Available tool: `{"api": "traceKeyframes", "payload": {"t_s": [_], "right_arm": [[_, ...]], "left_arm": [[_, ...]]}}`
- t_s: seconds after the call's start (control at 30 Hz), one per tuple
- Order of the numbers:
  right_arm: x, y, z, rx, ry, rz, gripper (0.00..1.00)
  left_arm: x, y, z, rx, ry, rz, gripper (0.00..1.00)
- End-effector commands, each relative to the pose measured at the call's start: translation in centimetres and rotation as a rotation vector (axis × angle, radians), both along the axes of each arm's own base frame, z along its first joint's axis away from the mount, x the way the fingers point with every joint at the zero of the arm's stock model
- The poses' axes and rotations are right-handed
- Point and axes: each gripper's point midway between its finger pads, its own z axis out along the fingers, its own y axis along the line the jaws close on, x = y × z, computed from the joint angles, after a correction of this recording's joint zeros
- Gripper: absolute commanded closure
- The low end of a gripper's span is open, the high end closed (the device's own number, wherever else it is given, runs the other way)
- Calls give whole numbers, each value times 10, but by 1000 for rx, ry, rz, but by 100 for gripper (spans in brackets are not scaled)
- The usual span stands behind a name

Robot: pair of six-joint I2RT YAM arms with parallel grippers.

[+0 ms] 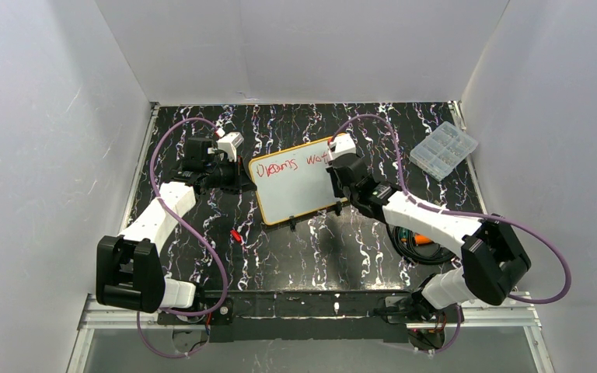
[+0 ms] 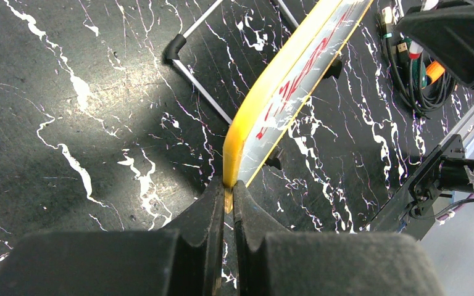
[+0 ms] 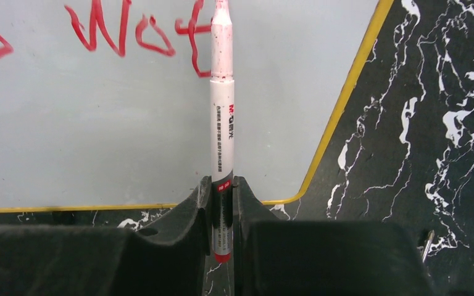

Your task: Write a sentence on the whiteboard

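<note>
The whiteboard (image 1: 295, 186), white with a thin yellow frame (image 3: 345, 98), lies tilted in the middle of the black marble table. Red writing (image 1: 288, 165) runs along its top: "Dreams" and the start of a second word (image 3: 129, 34). My left gripper (image 1: 241, 177) is shut on the board's left edge (image 2: 237, 145); its jaws pinch the yellow frame. My right gripper (image 1: 333, 167) is shut on a white marker (image 3: 222, 123) with a red end. The marker's tip touches the board at the last red stroke, near the top right corner.
A clear plastic compartment box (image 1: 444, 149) lies at the back right. A small red cap (image 1: 235, 235) rests on the table left of the board's near corner. A coil of cables with orange parts (image 1: 420, 237) sits under the right arm. White walls close in the table.
</note>
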Motion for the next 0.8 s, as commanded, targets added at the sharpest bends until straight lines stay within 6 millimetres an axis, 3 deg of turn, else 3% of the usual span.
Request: {"api": "traceKeyframes", "payload": {"t_s": [0.0,0.37,0.77], "right_arm": [[21,6,30,27,-78,-13,99],[21,9,7,23,-9,-1,99],[1,-1,-22,17,78,-8,99]], "left_arm": [[-4,-4,20,-25,-52,-29,100],[-4,-4,21,-27,-55,-29,100],[-4,-4,21,-26,-57,-28,100]]}}
